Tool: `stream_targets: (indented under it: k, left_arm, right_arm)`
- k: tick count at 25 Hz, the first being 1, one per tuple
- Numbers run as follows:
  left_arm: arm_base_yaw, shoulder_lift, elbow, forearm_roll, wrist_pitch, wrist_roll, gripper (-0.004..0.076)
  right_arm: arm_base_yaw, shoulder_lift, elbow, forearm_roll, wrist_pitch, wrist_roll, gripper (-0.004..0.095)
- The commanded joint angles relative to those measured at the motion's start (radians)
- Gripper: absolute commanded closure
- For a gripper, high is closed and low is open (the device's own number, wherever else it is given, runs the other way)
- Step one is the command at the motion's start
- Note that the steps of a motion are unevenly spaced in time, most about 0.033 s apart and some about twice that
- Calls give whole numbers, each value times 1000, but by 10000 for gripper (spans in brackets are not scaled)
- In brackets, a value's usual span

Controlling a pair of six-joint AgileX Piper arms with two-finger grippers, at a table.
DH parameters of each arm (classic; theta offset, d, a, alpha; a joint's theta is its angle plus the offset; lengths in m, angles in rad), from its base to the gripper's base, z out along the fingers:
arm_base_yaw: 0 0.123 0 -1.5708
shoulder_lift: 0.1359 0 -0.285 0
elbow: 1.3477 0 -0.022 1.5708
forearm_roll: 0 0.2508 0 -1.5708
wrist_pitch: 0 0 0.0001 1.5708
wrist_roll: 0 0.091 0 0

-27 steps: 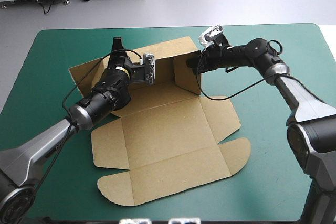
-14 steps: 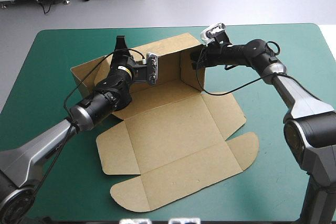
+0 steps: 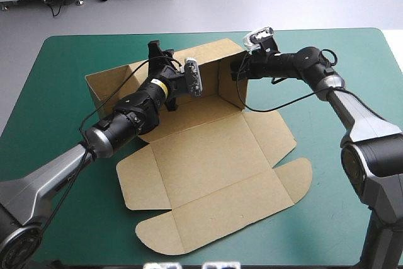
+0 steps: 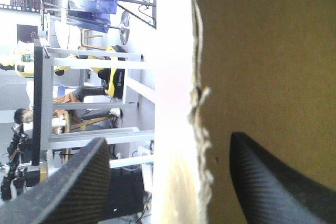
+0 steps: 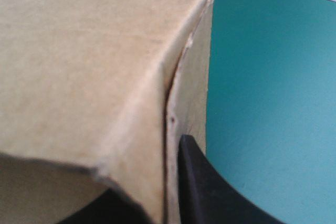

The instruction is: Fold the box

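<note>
The brown box lies on the teal-green cover with its near panels and lid flat. Its far wall and right side wall stand upright and meet in a corner; a left wall is raised too. My left gripper is at the far wall's top edge. In the left wrist view it stands open, its fingers astride the board's edge. My right gripper is at the far right corner, and the right wrist view shows it shut on the box there.
Bare teal-green cover lies to the right of the box and along the left side. The table's far edge runs just behind the raised wall. The box's rounded flaps stick out at the lid's left and right ends.
My left gripper let go of the far wall, opened and moved right along its top. The right gripper shut on the corner. The box slid slightly right and turned a little.
</note>
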Motion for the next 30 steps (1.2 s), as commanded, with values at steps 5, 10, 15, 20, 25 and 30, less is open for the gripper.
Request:
stream_targets:
  k: [5, 10, 15, 20, 25, 30]
  left_arm:
    - [-166, -105, -27, 30, -78, -203, 237]
    - [-246, -313, -27, 30, -13, -411, 535]
    - [-241, -508, -27, 24, 319, -454, 727]
    - [-241, -593, -27, 64, 541, -450, 727]
    - [-220, -653, -27, 33, 637, -435, 727]
    - [-138, -669, -27, -160, 651, -365, 727]
  right_arm:
    - [5, -32, -16, -68, 88, 112, 903]
    - [5, -53, -16, -155, 152, 220, 902]
    - [5, -162, -16, -311, 205, 379, 902]
    - [5, -253, -16, -403, 307, 480, 902]
    - [5, -335, -16, -545, 421, 607, 902]
    - [5, -358, -18, -646, 519, 668, 903]
